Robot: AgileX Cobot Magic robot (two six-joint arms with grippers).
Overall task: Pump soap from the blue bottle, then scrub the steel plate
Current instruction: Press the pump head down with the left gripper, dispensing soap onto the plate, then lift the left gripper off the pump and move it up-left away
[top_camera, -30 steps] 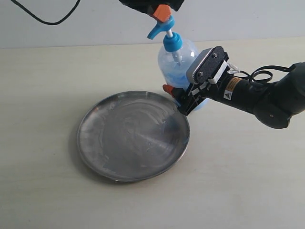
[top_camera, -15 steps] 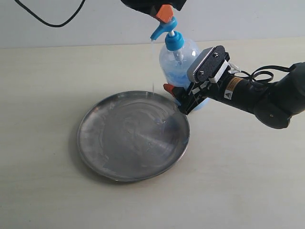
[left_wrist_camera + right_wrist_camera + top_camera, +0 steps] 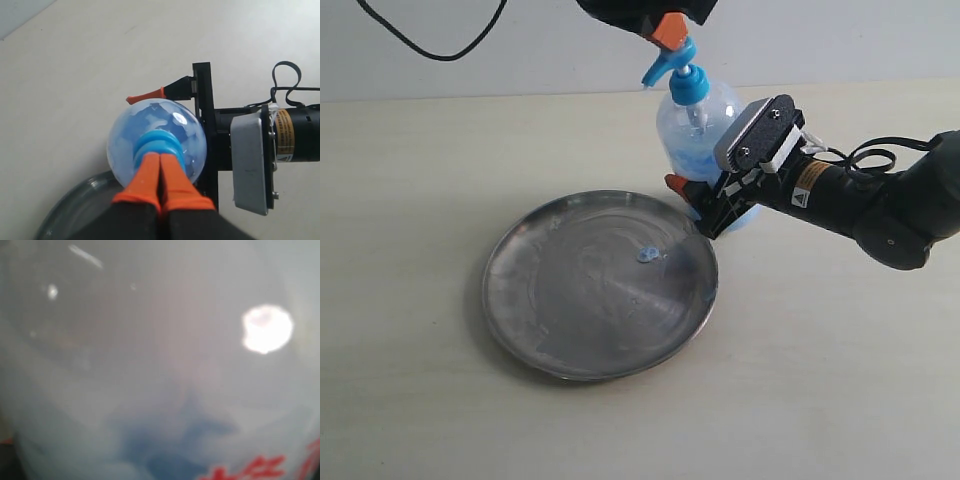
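Note:
The blue bottle [image 3: 698,135] stands just behind the steel plate [image 3: 570,320], and pale blue soap shows low inside it. My left gripper [image 3: 667,30] is shut, its orange fingertips [image 3: 150,172] pressed together on top of the blue pump head [image 3: 670,65] with nothing between them. My right gripper [image 3: 705,205] clasps the bottle's lower body; one orange fingertip [image 3: 145,96] shows beside it. A small glossy blob of soap [image 3: 646,254] lies on the plate under the spout. The right wrist view is filled by the blurred blue bottle [image 3: 160,390].
Everything rests on a pale tabletop [image 3: 410,160]. A black cable [image 3: 430,45] loops at the back left against the wall. The right arm's dark body [image 3: 890,215] stretches over the table to the right of the bottle.
The left gripper has pushed the pump head down. A thin strand of soap fell from the spout half a second ago, and a blob now lies on the plate.

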